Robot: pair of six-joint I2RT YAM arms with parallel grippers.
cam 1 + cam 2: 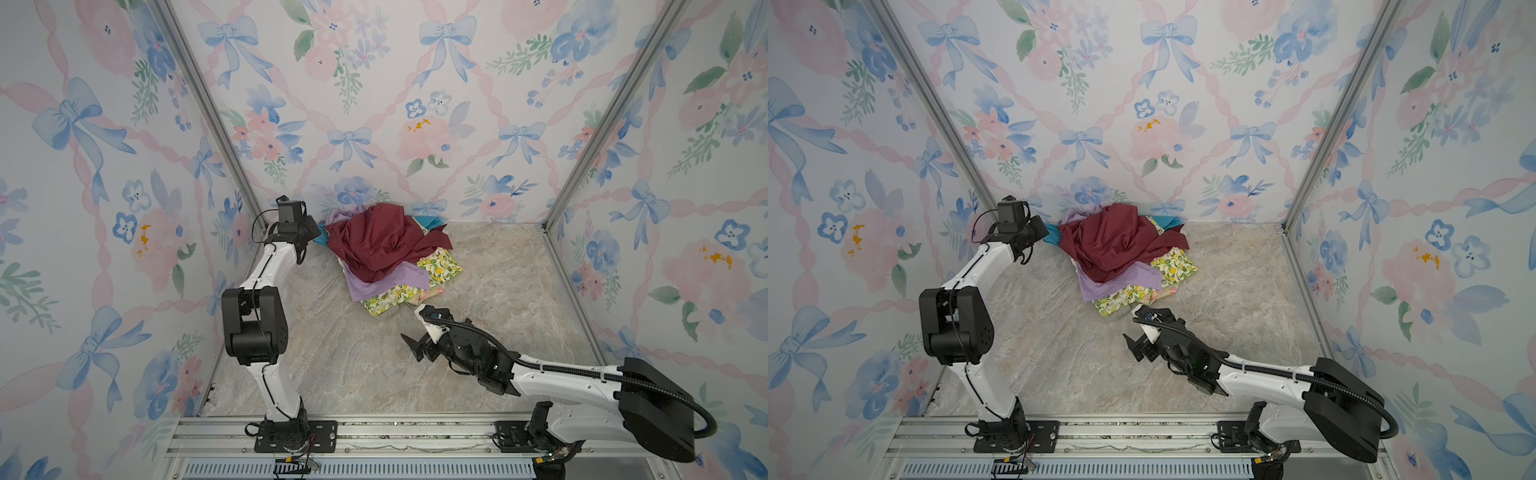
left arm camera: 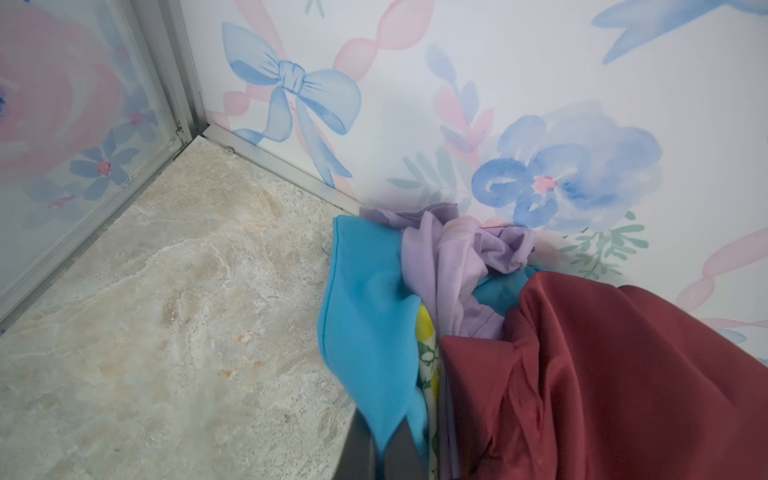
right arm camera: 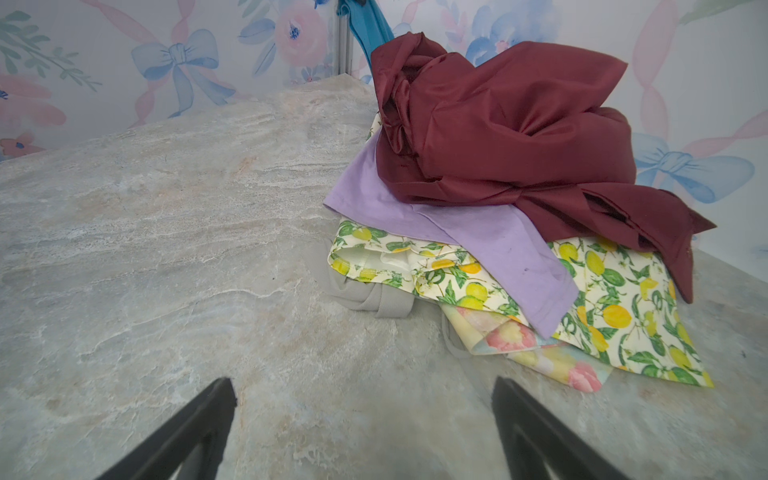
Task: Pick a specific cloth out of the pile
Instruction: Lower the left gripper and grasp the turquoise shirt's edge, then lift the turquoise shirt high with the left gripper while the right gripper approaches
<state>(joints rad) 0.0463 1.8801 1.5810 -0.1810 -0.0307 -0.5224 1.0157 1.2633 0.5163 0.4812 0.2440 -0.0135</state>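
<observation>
Turquoise cloth [image 2: 365, 332] looks thin, soft, light, mostly buried under maroon cloth [image 1: 382, 245] at pile [image 1: 440, 266] rear-left; left hand [image 2: 384, 451] pinches its exposed corner, likely to drag neighbours; right hand [image 3: 361, 419] wide, empty.

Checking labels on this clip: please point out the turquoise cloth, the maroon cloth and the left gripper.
turquoise cloth [image 2: 365, 332], left wrist view, on its flat blue face.
maroon cloth [image 1: 380, 245], a top view, on its crumpled middle.
left gripper [image 2: 384, 453], left wrist view, where its fingertips pinch the turquoise corner.
</observation>
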